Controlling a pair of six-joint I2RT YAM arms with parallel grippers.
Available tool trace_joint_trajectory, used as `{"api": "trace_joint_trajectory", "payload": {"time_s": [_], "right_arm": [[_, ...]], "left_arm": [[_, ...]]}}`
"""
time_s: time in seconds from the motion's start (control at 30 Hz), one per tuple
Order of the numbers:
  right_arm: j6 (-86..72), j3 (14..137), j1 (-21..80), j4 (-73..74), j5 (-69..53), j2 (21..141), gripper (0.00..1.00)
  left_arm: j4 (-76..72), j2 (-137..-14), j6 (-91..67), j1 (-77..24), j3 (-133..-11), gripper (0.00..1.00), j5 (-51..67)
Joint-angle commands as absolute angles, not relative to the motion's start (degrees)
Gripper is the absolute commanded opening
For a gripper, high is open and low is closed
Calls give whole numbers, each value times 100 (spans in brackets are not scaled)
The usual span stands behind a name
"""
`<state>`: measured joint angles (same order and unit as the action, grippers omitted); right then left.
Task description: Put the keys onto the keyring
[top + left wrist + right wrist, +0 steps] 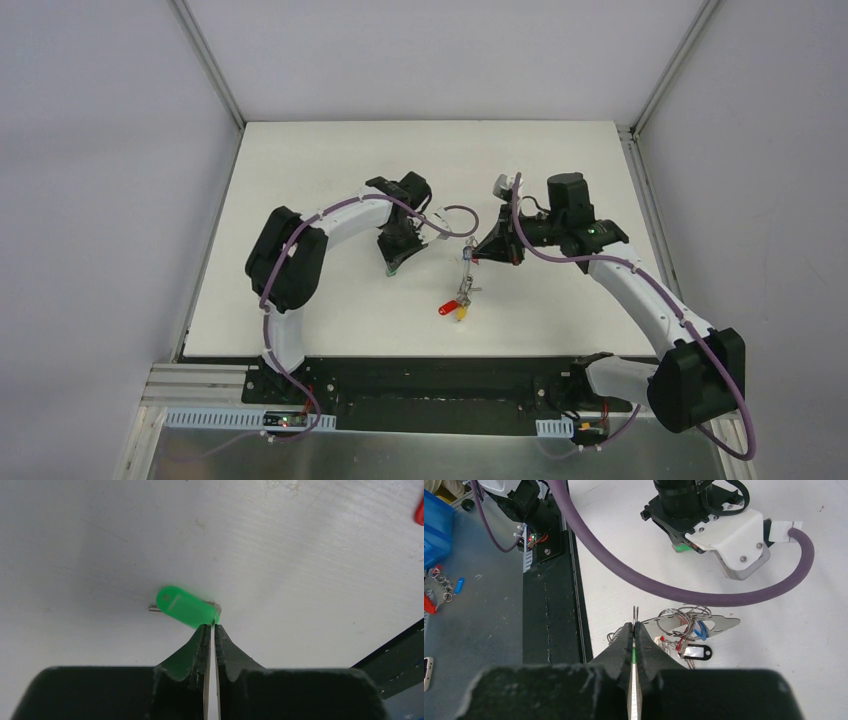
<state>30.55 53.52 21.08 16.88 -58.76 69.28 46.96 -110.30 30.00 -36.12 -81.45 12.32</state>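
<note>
Left gripper (pixel 210 626): fingers nearly pressed together with a thin slit between, tips at the right end of the green-tagged key (pixel 182 606); a grip cannot be confirmed | key laid flat on the table (pixel 300 555), long axis running left from the tips | keyring (pixel 684 615) pinched by the right gripper (pixel 635 625), apart to the key's right | left arm nearer, elbow bent, wrist pitched down

We look into a robotics lab's test cell: a bare white bench (pixel 300 180) walled by plain grey panels (pixel 100 150) on aluminium posts (pixel 208 60). The left arm (pixel 290 260) and right arm (pixel 640 290) are bolted to a black rail (pixel 430 378) at its near edge, trailing purple cables (pixel 664 587). An exposed circuit board (pixel 285 420) with lit LEDs and slotted duct (pixel 210 418) edge a metal sheet (pixel 420 455); a blue bin (pixel 435 530) stands alongside.
</note>
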Motion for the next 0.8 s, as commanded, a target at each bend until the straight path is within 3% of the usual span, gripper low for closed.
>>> {"api": "trace_joint_trajectory", "payload": {"time_s": [0.0,0.77], "right_arm": [[3121,5310,2055,1458,-6076,6728,0],[3041,5197,1936,1344,-6236,6732,0]], "left_arm": [[4932,-10950,2892,-3571,-8263,9,1048],[5107,-11193,3071,-3585,-8460,27,1166]]}}
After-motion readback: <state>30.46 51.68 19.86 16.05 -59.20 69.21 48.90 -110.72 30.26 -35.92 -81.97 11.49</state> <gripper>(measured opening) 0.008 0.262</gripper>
